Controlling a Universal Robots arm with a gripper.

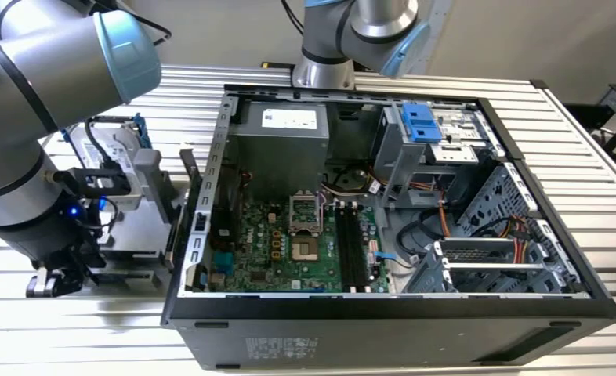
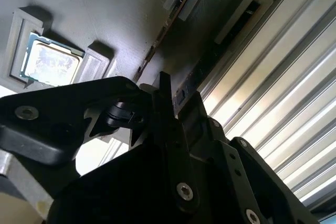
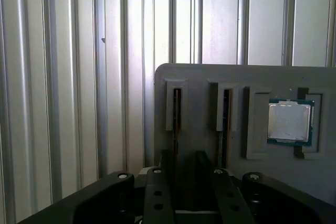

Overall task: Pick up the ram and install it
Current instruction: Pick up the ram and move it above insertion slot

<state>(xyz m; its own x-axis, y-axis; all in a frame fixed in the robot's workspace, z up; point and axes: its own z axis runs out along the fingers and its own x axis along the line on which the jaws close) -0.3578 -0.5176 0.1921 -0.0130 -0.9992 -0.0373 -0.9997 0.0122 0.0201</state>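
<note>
Two ram sticks stand on edge in slots of a grey holder (image 3: 210, 77). One ram (image 3: 176, 116) runs straight down between my fingers; the other ram (image 3: 226, 119) stands one slot over. My gripper (image 3: 185, 182) is open, with a finger on each side of the first stick's lower end and a gap showing between them. In the second wrist view the same ram (image 2: 160, 38) appears as a dark board leading down between the fingertips (image 2: 164, 90). In the exterior view the gripper (image 1: 63, 278) hangs low over the holder (image 1: 135, 227), at the left of the open computer case (image 1: 392, 313).
A processor chip (image 3: 290, 121) lies in a pocket of the holder beside the sticks. The motherboard's long black slots (image 1: 348, 243) are inside the case, near a drive cage (image 1: 496, 258) and a blue bracket (image 1: 421, 121). A ribbed metal table (image 3: 63, 77) surrounds everything.
</note>
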